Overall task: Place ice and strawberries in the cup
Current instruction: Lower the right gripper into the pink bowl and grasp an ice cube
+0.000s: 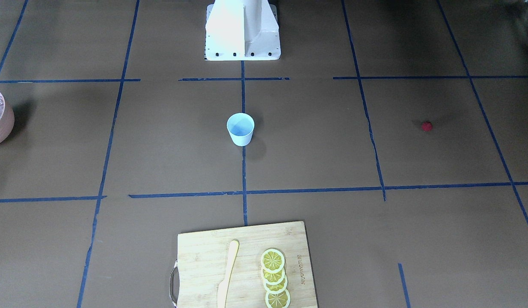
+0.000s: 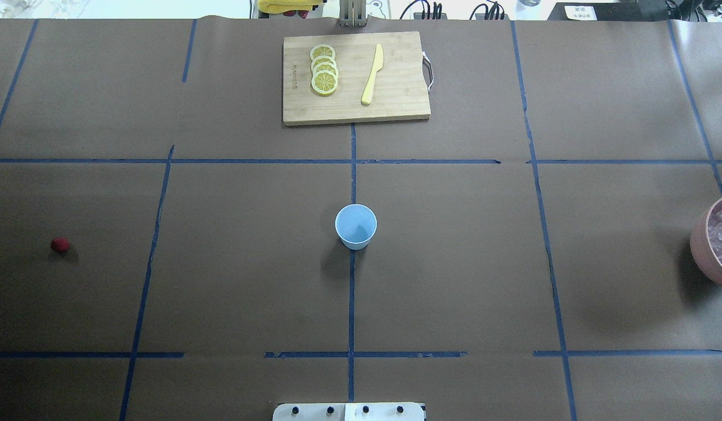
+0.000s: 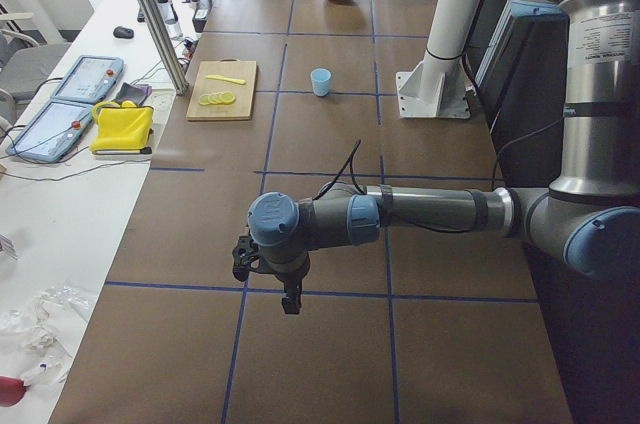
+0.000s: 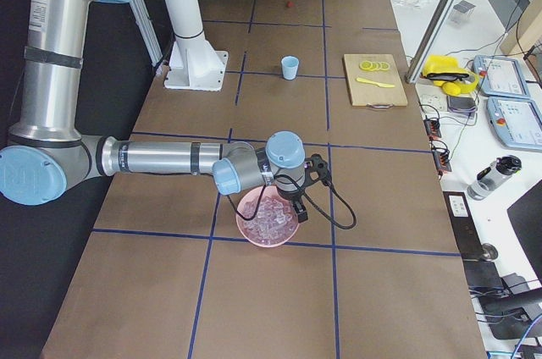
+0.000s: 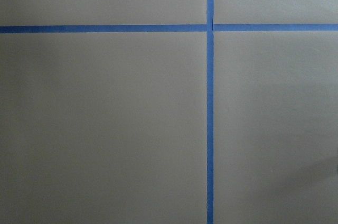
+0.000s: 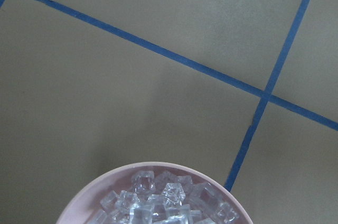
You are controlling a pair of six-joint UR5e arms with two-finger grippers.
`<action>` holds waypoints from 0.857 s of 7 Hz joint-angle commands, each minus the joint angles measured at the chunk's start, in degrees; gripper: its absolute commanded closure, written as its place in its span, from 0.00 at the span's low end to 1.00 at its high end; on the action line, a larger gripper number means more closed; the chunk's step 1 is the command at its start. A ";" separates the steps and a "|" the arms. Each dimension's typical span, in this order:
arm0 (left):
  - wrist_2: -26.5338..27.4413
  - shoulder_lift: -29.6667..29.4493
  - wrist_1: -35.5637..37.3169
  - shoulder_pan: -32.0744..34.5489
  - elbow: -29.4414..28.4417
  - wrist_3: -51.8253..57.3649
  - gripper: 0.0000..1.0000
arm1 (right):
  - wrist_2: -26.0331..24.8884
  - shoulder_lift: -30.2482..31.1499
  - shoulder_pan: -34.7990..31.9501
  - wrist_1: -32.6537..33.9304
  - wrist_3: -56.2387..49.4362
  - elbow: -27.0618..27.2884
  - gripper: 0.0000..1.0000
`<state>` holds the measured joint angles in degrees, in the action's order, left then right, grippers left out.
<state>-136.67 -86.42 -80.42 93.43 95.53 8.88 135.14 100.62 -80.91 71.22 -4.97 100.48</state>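
Brown paper tabletop: ice (image 4: 271,222) in pink bowl (image 4: 264,245) directly beneath right fingers (image 4: 301,212), spread wide open.

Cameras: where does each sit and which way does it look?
Front-facing: across the table, facing the robot's base; cup central.
Overhead: above the table, looking down; base edge shows.
Left side: table's left end; left gripper near.
Right side: table's right end; right gripper over pink bowl.
Left wrist: down at taped table; no body.
Right wrist: down at ice; no body.
Shared: front-facing and overhead both show cup, strawberry, cutting board.
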 commanded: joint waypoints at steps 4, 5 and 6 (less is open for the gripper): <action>-0.09 0.02 0.00 0.00 0.00 0.00 0.00 | -7.25 0.72 7.07 0.06 -0.39 -0.28 0.28; -0.09 0.02 0.00 0.00 0.00 0.00 0.00 | -7.87 0.72 8.13 0.06 -0.39 -0.89 0.28; -0.09 0.02 0.00 0.00 0.00 0.09 0.00 | -7.87 0.72 8.75 0.15 -0.48 -1.33 0.28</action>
<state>-136.76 -86.40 -80.42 93.43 95.54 8.90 127.54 101.33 -73.10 71.30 -5.39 99.68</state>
